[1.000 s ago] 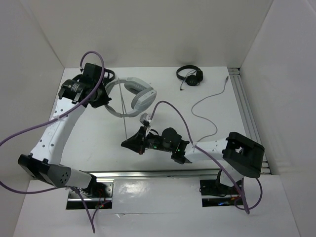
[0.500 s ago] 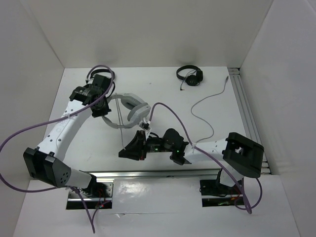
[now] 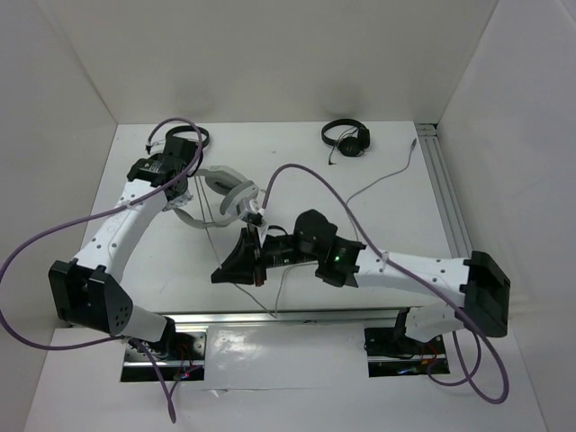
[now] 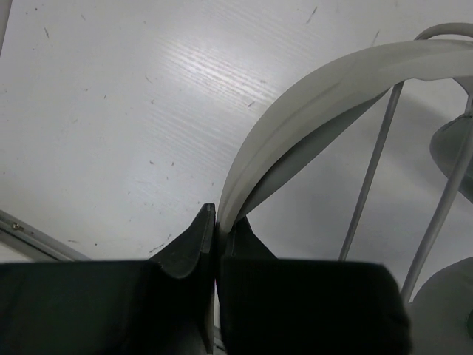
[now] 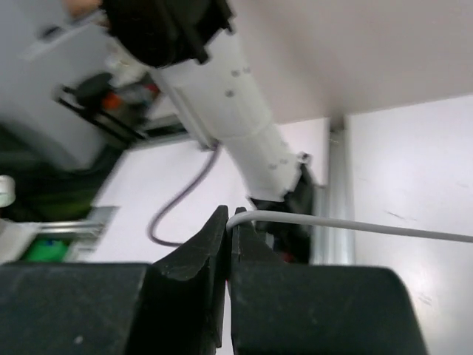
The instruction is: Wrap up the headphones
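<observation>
The white and light-grey headphones (image 3: 231, 192) are at the left middle of the table, with cable strands crossing them. My left gripper (image 3: 183, 186) is shut on their headband; the left wrist view shows the pale band (image 4: 295, 96) pinched at the tips of the gripper (image 4: 218, 218), with two cable strands (image 4: 373, 170) and an earcup (image 4: 454, 144) to the right. My right gripper (image 3: 220, 272) is near the front, shut on the thin pale cable (image 5: 355, 225) at its tips (image 5: 230, 216). The rest of the cable (image 3: 378, 184) trails to the back right.
A small black pair of headphones (image 3: 346, 136) lies at the back. Another black pair (image 3: 196, 135) is partly hidden behind my left wrist. A metal rail (image 3: 450, 207) runs along the right side. White walls enclose the table.
My left gripper has brought the headphones left and turned them. My right arm has stretched out and carried the cable toward the near left.
</observation>
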Robot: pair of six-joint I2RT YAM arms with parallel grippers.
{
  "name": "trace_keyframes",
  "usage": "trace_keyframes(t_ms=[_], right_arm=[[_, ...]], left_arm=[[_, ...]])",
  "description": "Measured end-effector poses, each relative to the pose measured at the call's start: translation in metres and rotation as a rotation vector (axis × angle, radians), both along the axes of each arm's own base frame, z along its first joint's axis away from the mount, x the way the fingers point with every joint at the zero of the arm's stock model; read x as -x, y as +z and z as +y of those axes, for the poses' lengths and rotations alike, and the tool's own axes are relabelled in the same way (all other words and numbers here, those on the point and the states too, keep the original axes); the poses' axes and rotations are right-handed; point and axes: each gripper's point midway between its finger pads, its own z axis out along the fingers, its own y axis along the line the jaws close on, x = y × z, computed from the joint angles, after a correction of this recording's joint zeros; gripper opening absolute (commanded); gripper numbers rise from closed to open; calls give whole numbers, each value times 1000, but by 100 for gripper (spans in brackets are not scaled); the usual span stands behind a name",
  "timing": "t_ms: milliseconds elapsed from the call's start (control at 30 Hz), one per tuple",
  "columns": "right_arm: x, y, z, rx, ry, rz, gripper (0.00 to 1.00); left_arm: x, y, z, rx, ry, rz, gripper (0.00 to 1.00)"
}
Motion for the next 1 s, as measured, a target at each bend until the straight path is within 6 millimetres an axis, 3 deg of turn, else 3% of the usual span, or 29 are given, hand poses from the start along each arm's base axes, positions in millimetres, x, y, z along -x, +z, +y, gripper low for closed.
trace_keyframes(t_ms=[133, 267, 500, 633, 833, 1000], right_arm=[[-29, 12, -2, 186, -152, -138, 0], [-64, 16, -23, 371, -334, -286, 0], [-133, -2, -68, 611, -673, -514, 0], [-160, -13, -84, 666, -794, -603, 0], [-203, 15, -104, 642, -1012, -713, 0], [-263, 12, -138, 697, -1183, -703, 0]], left_arm=[[3, -11, 2, -12, -7, 39, 0], [-1, -22, -10, 40, -95, 25, 0], [13, -40, -36, 35, -305, 15, 0], [29, -43, -61, -17, -458, 30, 0], [42, -23, -97, -50, -605, -47, 0], [50, 30, -108, -10, -618, -275, 0]])
